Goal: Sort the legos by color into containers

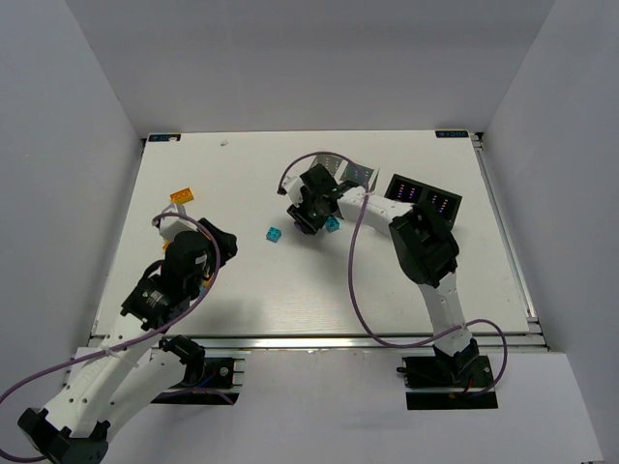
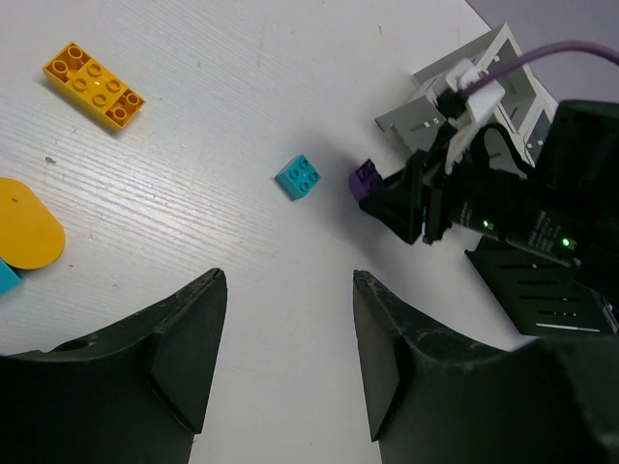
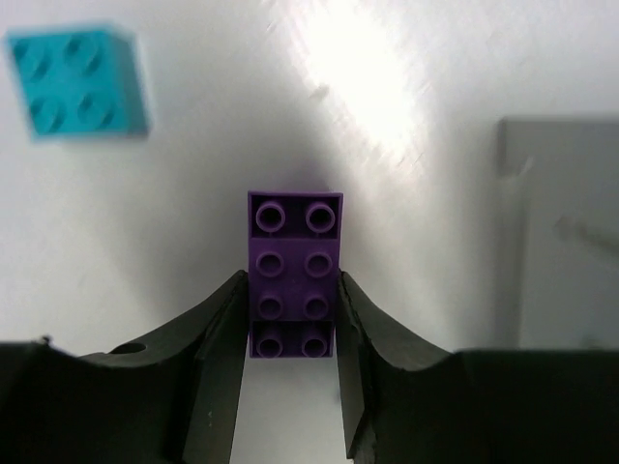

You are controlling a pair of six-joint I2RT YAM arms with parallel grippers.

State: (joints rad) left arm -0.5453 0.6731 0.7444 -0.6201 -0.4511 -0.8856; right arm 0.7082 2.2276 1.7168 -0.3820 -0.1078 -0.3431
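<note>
The right pincer [image 3: 291, 290] is closed on the purple brick [image 3: 294, 242], with one finger against each long side. The brick's near end sits between the fingers and its far end juts out over the surface [image 3: 193, 193]. I cannot tell whether it rests there or is lifted.

Up-left of the purple brick lies a cyan brick [image 3: 77, 82], blurred and well apart, with bare room between. Right of the purple brick, the grey wall of the white container [image 3: 556, 242] is out of focus and cut off by the frame edge. The black container [image 1: 426, 198] stands farther right.

From overhead, the arm makes the purple brick hard to pick out.

The left pincer [image 2: 287, 300] is wide with only bare surface between its fingers, far left of the purple brick. An orange brick [image 2: 94, 84] lies beyond it.
</note>
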